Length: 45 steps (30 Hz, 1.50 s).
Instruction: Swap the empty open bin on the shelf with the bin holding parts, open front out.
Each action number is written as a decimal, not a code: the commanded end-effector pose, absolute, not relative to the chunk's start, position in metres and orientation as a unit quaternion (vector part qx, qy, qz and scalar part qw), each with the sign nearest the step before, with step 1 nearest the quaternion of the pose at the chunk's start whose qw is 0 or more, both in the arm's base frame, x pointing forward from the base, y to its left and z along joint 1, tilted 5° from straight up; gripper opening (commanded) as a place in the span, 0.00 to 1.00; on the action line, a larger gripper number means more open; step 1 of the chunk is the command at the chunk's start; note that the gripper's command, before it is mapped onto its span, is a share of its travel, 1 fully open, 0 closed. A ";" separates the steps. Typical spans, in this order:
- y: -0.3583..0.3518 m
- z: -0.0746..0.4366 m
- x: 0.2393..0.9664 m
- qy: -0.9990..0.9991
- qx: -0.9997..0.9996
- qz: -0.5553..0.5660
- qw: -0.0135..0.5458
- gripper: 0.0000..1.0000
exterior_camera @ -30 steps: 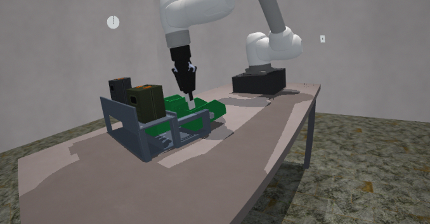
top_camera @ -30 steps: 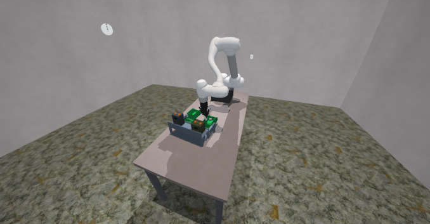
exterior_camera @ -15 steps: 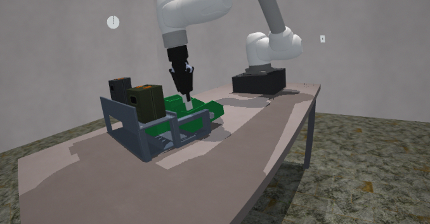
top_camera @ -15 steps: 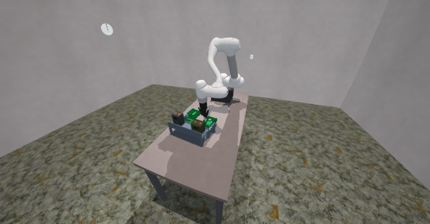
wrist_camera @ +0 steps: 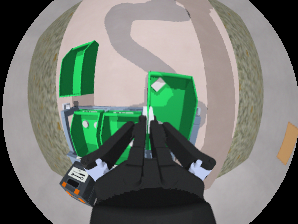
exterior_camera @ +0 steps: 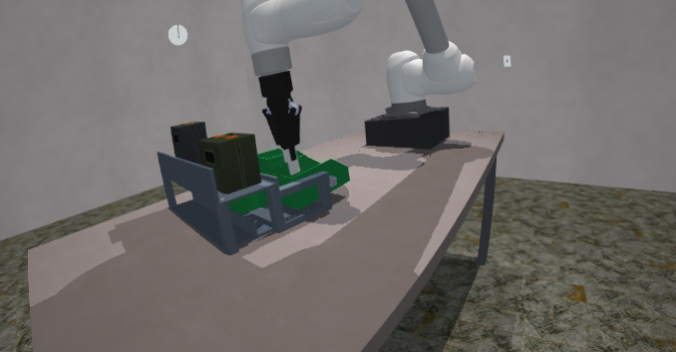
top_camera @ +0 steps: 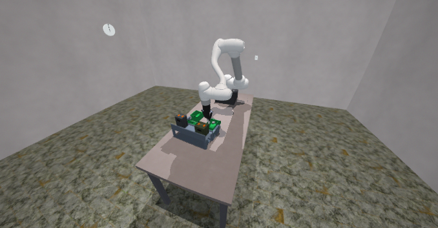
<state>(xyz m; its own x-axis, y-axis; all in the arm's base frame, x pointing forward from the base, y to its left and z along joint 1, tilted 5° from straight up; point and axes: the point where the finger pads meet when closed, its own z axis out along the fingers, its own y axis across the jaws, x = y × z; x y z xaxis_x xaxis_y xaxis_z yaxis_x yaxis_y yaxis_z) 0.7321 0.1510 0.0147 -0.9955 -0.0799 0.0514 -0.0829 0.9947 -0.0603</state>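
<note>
The bin with parts (top_camera: 214,124) (exterior_camera: 340,172) (wrist_camera: 172,107) is green and lies partly in the right bay of the blue-grey shelf (top_camera: 190,137) (exterior_camera: 191,177). Its front end sticks out over the shelf's front and looks raised. A white block (wrist_camera: 158,85) lies inside near its front. My gripper (top_camera: 208,120) (exterior_camera: 293,161) (wrist_camera: 147,112) points down and is shut on the bin's left side wall, with one fingertip inside the bin. The empty green bin (top_camera: 196,115) (wrist_camera: 78,70) stands on the table, left in front of the shelf. The held bin's rear end is hidden in the wrist view.
Two more green bins sit in the shelf's left (wrist_camera: 85,137) and middle (wrist_camera: 117,125) bays; the left one holds parts. A black box (top_camera: 181,120) (exterior_camera: 189,143) and an olive box (top_camera: 201,128) (exterior_camera: 231,163) stand on the shelf's upper board. The robot's black base (exterior_camera: 406,131) is farther back.
</note>
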 end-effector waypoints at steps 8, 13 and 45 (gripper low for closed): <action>0.151 0.015 0.737 -0.998 0.041 0.030 0.027 0.10; 0.151 0.015 0.738 -0.998 0.041 0.030 0.027 0.10; 0.151 0.016 0.740 -0.998 0.041 0.030 0.027 0.10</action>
